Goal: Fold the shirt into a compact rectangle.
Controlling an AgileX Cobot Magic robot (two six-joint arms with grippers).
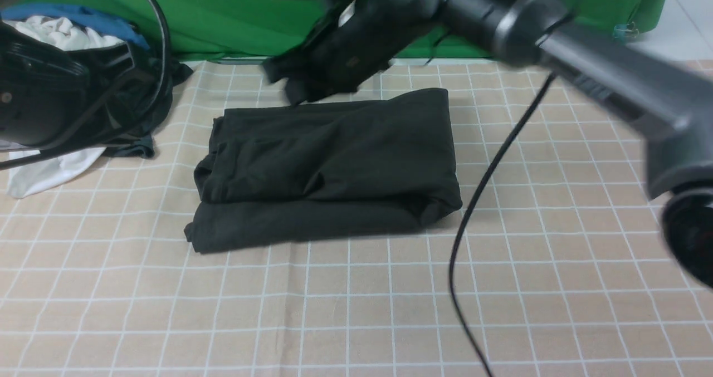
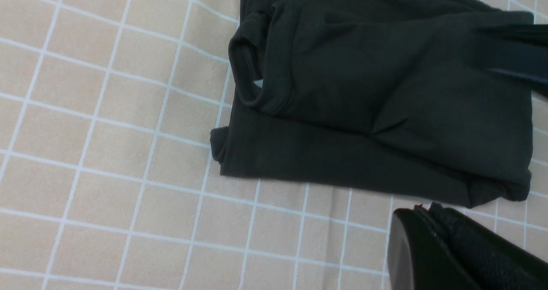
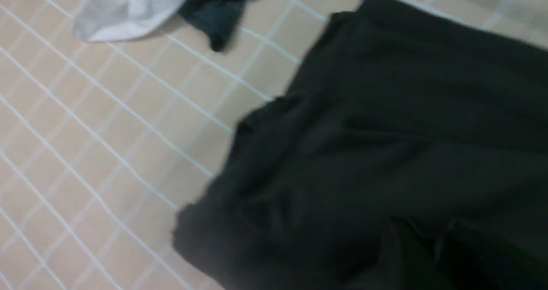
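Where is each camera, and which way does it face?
Front: between the arms, facing forward over the folded shirt; left arm and right arm show.
Left wrist: on the left arm, looking down at the shirt's collar end; left tool shows.
Right wrist: on the right arm, looking down, blurred, at the shirt; no arm part clear.
Shared: all see the shirt; front and right wrist also the white cloth.

We had the shirt (image 1: 328,165) in the middle of the table (image 1: 356,321). Our right gripper (image 1: 295,89) hung just behind its far edge, left of centre. A cable (image 1: 479,199) ran right of the shirt. Clothes (image 1: 61,32) lay far left, behind our left arm (image 1: 44,98).
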